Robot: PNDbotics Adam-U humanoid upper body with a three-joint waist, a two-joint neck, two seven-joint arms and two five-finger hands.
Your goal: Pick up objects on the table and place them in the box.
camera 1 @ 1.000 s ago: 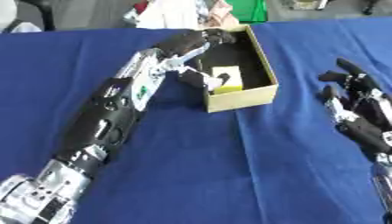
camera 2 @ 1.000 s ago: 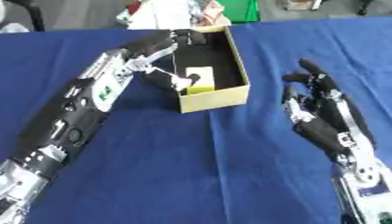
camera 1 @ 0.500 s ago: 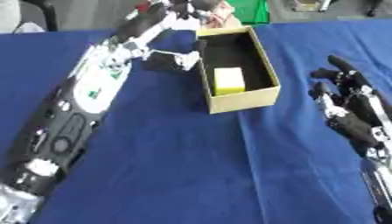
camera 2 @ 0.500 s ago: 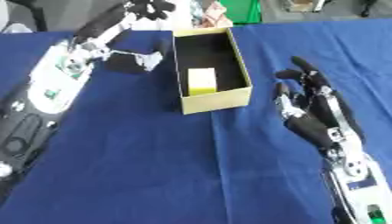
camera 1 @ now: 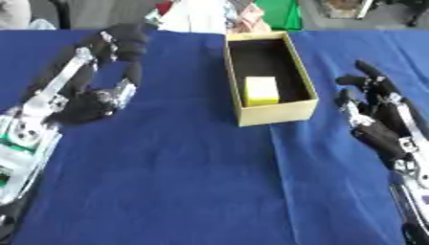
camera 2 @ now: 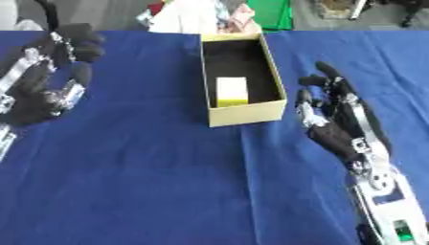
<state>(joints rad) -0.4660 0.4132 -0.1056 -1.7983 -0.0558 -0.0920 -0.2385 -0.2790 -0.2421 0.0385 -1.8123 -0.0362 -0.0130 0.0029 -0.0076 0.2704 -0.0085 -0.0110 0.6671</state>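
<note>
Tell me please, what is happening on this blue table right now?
A humanoid robot is putting things into a box, and at this moment neither robot hand holds anything. The open cardboard box stands on the blue table, with a small yellow block lying inside it. The left robot hand is to the left of the box, above the cloth, fingers curled. The right robot hand hovers open to the right of the box. I see no other loose object on the cloth near the box.
</note>
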